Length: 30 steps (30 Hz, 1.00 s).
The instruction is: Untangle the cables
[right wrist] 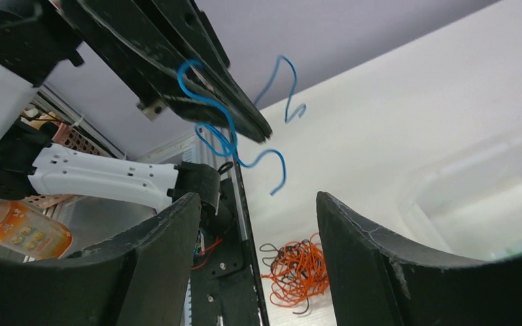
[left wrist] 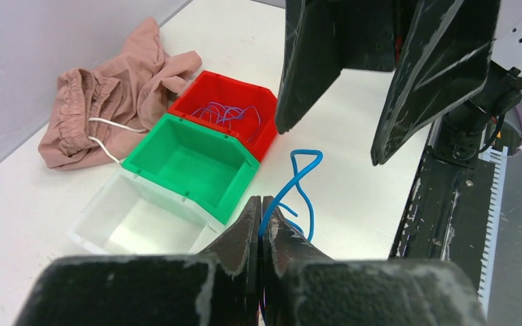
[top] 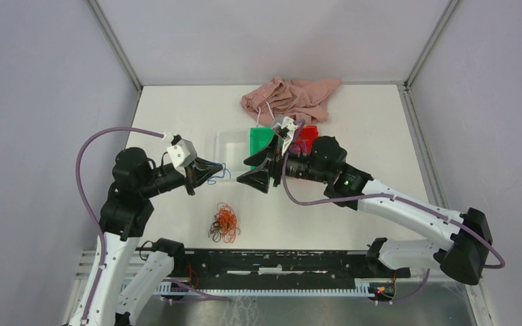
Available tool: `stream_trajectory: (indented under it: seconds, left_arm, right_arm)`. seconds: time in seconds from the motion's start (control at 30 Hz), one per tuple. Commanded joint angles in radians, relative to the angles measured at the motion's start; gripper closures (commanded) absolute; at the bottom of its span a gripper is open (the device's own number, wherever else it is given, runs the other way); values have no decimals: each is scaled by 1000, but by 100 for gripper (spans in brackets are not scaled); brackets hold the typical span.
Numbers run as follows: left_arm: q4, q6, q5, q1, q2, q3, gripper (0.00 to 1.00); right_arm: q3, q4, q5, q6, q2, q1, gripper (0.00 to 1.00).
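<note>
Left claw (left wrist: 261, 207) pinches a blue cable (left wrist: 285, 195) before the spread right claw (right wrist: 258, 200), near the green bin (left wrist: 190, 163).

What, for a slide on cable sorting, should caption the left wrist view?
Left gripper shut on a blue cable, open right gripper opposite, red bin and green bin beyond.

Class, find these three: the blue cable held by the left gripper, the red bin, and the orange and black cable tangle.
blue cable (left wrist: 282, 193): left wrist view, strand below its loop.
red bin (left wrist: 241, 83): left wrist view, far rim.
cable tangle (top: 225, 221): top external view, orange middle.
</note>
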Motion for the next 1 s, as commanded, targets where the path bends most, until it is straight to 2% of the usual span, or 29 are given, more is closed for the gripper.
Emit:
stream_trajectory:
  seconds: [0.0,0.5,0.73,0.8,0.83,0.87,0.9,0.93,0.97]
  left_arm:
    - [6,39,38,-3,-9,-15,97]
    - [-15,54,52,-3,-9,-13,97]
    - [-35,71,51,-3,-9,-1,97]
    - [-37,72,50,-3,-10,-3,97]
    - [-36,73,50,-3,-11,-3,96]
    - [-37,74,47,-3,-11,-4,93]
    - [-37,75,44,-3,-12,-6,86]
    - [-39,79,40,-4,-13,-6,72]
    - [-50,85,35,-4,-15,-8,53]
  right_arm:
    - [114,47,-66,-18,46,-7,31]
    - [369,54,-373,12,255,-8,39]
    - [437,-45,-421,9,319,-19,59]
    - [448,-63,-422,20,328,-33,68]
    - [456,-75,-422,22,330,-42,77]
    - [462,-89,-414,24,330,-56,85]
    - [463,-101,-391,29,326,-71,94]
    - [462,-112,-363,38,318,-93,99]
    - [457,-125,-319,51,311,-119,99]
